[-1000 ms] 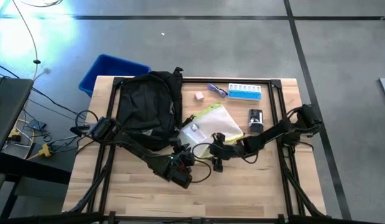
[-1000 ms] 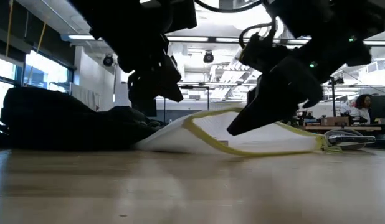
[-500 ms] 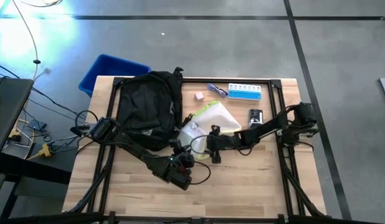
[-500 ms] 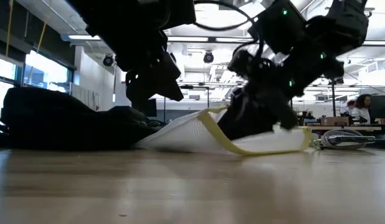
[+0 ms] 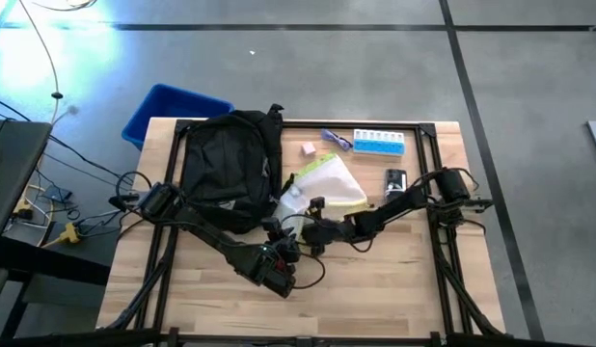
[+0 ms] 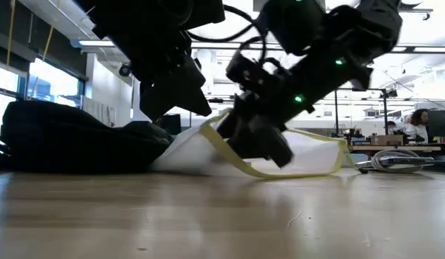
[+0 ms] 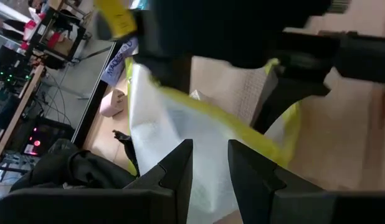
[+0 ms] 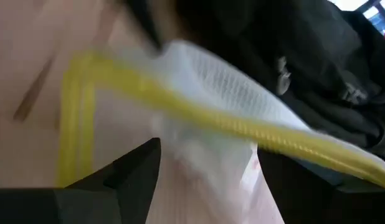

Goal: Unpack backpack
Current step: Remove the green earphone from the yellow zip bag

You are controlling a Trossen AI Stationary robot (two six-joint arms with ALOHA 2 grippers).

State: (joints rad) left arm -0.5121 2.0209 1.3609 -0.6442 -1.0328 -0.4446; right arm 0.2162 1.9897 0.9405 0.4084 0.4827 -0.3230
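Note:
The black backpack (image 5: 230,159) lies flat on the table's far left part and shows as a dark mound in the low view (image 6: 71,140). The clear pouch with a yellow edge (image 5: 325,183) rests beside it, its left side against the backpack. My right gripper (image 5: 312,220) is open and low at the pouch's near side (image 6: 262,144). The yellow edge (image 8: 199,118) runs across in front of its fingers. My left gripper (image 5: 281,234) hovers over the seam between pouch and backpack (image 6: 194,108), fingers narrowly apart (image 7: 210,149), touching nothing that shows. My right gripper, open, pushes against the pouch's near side (image 6: 237,162), coming level from the table's right. The yellow edge (image 6: 215,140) is bent up around the fingers (image 6: 269,147). The pouch's far part stays on the table. The exact place of touch is hidden by the gripper.
A blue bin (image 5: 173,108) stands off the far left corner. Along the far edge lie a pink block (image 5: 307,148), a blue pen-like thing (image 5: 337,139) and a blue pill box (image 5: 379,143). A small black device (image 5: 395,181) sits right of the pouch. The near half of the table is bare wood.
My right gripper has travelled toward the table's left, along the pouch toward the backpack. The pouch has been shoved left and bunched narrower. Its near yellow edge has risen while its far side stayed against the backpack.

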